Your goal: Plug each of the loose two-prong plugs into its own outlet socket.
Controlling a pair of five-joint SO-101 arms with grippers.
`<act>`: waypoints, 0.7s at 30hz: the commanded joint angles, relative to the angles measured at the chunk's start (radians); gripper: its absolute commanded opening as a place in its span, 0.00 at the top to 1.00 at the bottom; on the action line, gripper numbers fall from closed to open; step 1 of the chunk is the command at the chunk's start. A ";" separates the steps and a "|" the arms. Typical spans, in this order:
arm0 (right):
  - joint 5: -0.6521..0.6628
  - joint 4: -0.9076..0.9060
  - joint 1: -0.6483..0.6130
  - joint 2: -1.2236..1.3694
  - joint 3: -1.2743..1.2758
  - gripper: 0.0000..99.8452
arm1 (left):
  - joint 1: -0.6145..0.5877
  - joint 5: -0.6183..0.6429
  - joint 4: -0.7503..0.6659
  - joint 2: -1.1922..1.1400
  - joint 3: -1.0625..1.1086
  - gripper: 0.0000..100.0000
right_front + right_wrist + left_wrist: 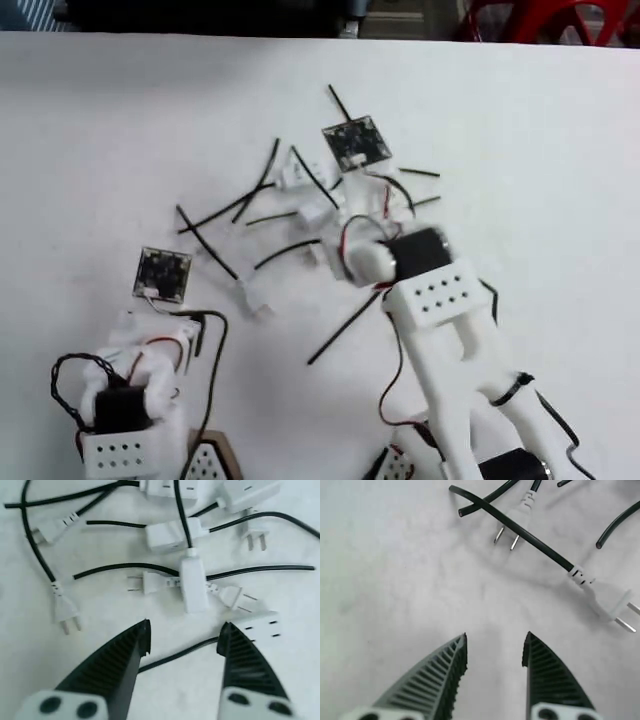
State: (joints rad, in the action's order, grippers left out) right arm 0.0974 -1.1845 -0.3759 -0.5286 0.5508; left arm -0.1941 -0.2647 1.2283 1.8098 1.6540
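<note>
In the high view, black cords (222, 214) are seen scattered on the surface (90, 120). In the left wrist view, the left end effector (495, 639) is held open, well short of a crossed plug (523, 507). In the right wrist view, the right end effector (185, 629) is spread open near a socket block (193, 587) and a loose plug (142, 583).

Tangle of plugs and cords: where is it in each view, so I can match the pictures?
High view: the tangle lies mid-table, between two dark square boards.
Left wrist view: two of its plugs lie beyond the open left gripper.
Right wrist view: plugs and white socket blocks spread beyond the open right gripper.
Shared landmark: the white table.
</note>
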 commanded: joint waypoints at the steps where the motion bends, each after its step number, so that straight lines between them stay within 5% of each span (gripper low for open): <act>1: 0.238 -0.012 0.084 -0.016 -0.005 0.78 | -0.008 0.002 -0.025 0.010 -0.015 0.81; 11: 0.575 -0.005 0.128 0.314 -0.075 0.78 | -0.007 0.002 -0.025 0.010 -0.015 0.81; 21: 0.738 -0.007 0.140 0.573 -0.276 0.78 | -0.007 0.002 -0.025 0.010 -0.015 0.81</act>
State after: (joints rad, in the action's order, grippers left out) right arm 0.8048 -1.1876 -0.2578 0.0115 0.3544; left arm -0.1941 -0.2647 1.2283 1.8098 1.6540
